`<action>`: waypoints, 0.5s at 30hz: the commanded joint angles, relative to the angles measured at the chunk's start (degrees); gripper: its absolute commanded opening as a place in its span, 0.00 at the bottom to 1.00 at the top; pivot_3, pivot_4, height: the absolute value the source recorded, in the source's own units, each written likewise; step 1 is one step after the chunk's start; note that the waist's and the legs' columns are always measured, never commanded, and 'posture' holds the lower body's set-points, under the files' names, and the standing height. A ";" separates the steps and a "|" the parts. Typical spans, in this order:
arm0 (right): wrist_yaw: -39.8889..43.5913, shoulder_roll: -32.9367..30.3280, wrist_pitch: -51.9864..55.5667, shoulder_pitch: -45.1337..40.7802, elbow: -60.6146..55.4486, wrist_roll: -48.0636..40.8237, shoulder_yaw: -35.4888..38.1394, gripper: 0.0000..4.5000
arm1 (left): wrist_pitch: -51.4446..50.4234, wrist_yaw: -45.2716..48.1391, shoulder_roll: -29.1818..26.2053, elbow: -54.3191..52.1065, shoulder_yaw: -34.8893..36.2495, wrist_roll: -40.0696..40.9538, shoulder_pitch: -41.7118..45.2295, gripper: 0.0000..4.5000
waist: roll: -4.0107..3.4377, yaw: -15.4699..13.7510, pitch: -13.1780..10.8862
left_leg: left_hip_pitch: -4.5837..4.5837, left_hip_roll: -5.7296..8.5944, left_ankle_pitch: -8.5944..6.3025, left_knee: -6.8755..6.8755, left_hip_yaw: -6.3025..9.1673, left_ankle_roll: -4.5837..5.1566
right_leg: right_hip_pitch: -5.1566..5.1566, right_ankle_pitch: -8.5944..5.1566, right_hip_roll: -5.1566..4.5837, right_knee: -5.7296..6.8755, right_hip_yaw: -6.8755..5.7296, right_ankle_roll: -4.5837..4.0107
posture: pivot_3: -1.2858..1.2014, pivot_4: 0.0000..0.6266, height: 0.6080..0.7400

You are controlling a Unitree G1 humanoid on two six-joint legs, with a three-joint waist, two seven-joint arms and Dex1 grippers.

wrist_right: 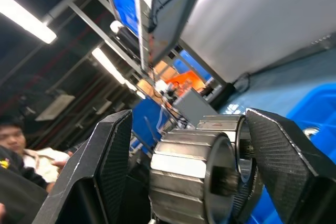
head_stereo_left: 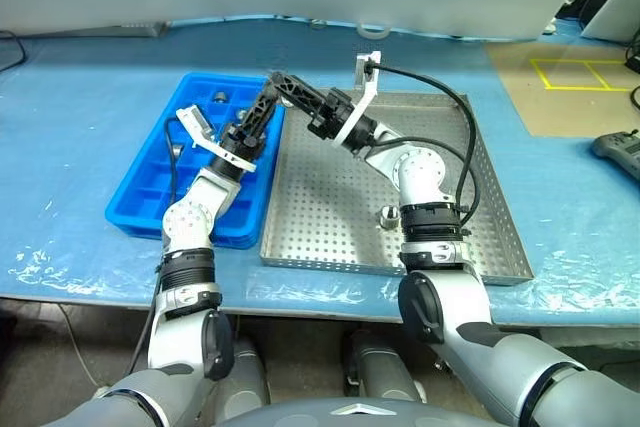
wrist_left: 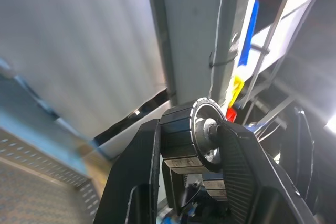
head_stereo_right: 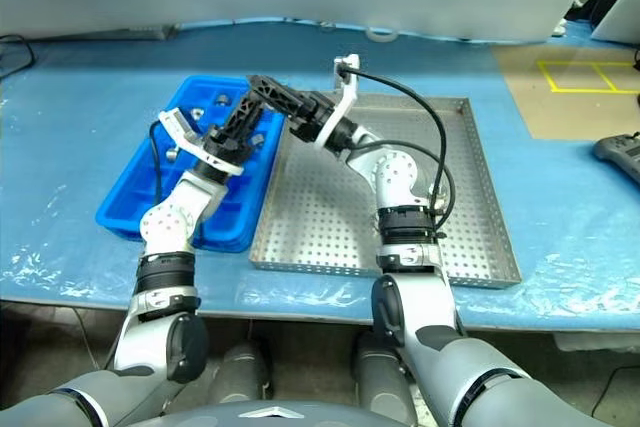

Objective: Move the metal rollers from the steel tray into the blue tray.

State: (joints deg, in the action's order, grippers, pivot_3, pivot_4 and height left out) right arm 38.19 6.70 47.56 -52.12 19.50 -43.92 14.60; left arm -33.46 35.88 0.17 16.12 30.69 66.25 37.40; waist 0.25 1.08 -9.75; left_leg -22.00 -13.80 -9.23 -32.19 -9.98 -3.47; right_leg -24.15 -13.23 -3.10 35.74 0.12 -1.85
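Observation:
My left gripper [head_stereo_left: 268, 99] and right gripper [head_stereo_left: 283, 81] meet in the air over the right rim of the blue tray [head_stereo_left: 150, 182]. A ribbed metal roller [wrist_left: 191, 132] sits clamped between the left fingers [wrist_left: 134, 171]. The right wrist view shows a roller [wrist_right: 191, 174] between the part-open right fingers [wrist_right: 107, 156]. Whether it is the same roller I cannot tell. Another roller [head_stereo_left: 388, 215] stands on the steel tray [head_stereo_left: 330, 207] near its front. At least four rollers [head_stereo_left: 219, 97] lie in compartments of the blue tray.
The trays sit side by side on a table covered in blue plastic sheet [head_stereo_left: 80, 77]. A handheld controller [head_stereo_left: 618, 152] lies at the far right beside yellow tape marks [head_stereo_left: 580, 72]. A person [wrist_right: 13, 135] shows in the background of the right wrist view.

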 commanded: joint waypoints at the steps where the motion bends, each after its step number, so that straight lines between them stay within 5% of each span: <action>1: -0.46 1.02 2.65 -0.34 1.75 -4.49 1.95 0.79 | 3.66 -3.05 -1.95 -3.07 5.60 5.88 2.63 0.29 | 0.03 -0.06 -0.02 | -0.04 -0.06 0.02 0.01 0.05 -0.05 | -0.01 0.02 0.05 -0.04 -0.03 -0.04 | 0.39 0.24 1.00; 7: -1.66 0.38 1.62 -1.66 4.31 -5.04 2.69 0.79 | 5.45 -5.02 -1.86 -4.30 5.55 6.52 1.32 0.29 | 0.10 -1.22 -0.04 | -0.09 0.06 -0.02 -0.04 0.07 0.05 | 0.13 0.04 -0.07 -0.13 -0.07 -0.01 | 0.39 0.24 1.00; 15: -2.77 -0.10 -1.67 -2.13 6.16 -2.59 1.08 0.79 | 8.20 -3.04 -4.99 -3.65 -1.52 -3.90 -1.08 0.29 | 0.24 -1.62 -0.12 | -0.07 0.03 -0.01 -0.04 0.07 0.03 | 0.12 0.09 -0.09 -0.12 -0.12 0.07 | 0.39 0.24 1.00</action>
State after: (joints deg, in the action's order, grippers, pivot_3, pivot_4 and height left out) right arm 35.25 6.41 47.03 -52.43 26.42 -46.32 16.07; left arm -26.40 31.46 -3.93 14.37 29.81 62.91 35.51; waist 0.50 -0.54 -9.86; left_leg -22.06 -13.77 -9.23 -32.23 -9.91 -3.44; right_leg -24.03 -13.14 -3.18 35.63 0.01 -1.78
